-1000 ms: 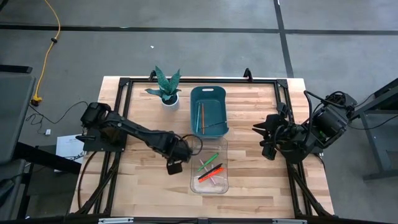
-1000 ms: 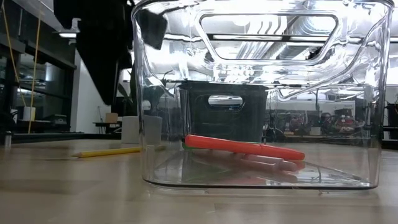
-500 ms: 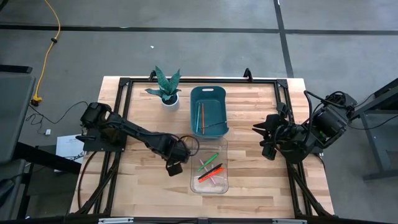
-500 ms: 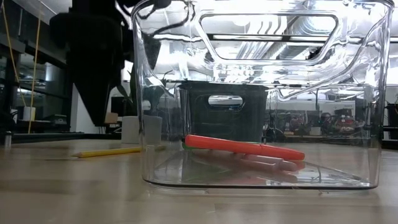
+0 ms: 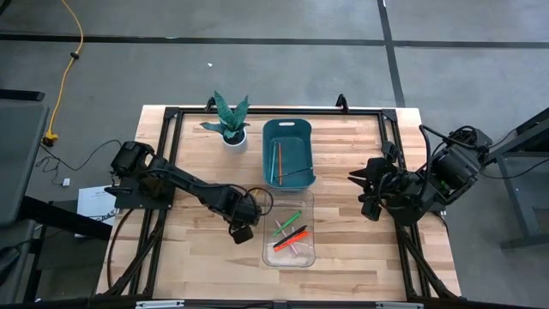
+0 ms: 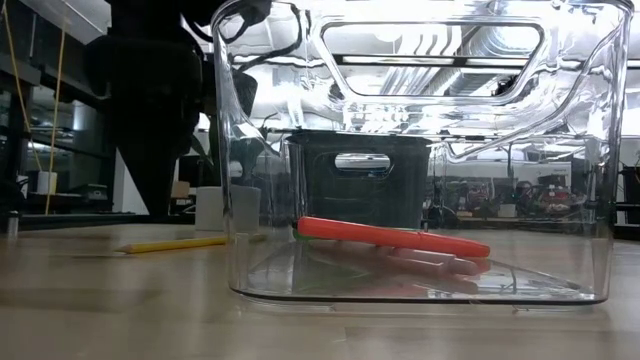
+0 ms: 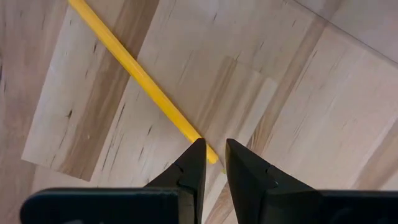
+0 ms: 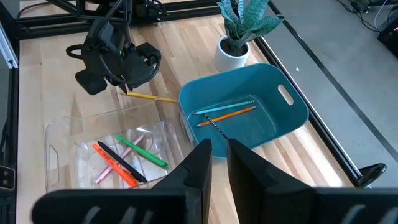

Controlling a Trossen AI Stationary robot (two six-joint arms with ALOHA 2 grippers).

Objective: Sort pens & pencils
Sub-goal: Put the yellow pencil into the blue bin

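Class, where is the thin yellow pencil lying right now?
The thin yellow pencil lies on the wooden table, left of the clear plastic bin, under the left pincer.

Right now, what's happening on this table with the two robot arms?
The robot is sorting pens and pencils. The left gripper is down over a yellow pencil lying on the wooden table beside the clear bin, its fingers narrowly parted over the pencil's end, not yet gripping it. The clear bin holds the pens; the teal bin behind it holds a few pencils. The right gripper waits above the table's right side, holding nothing.
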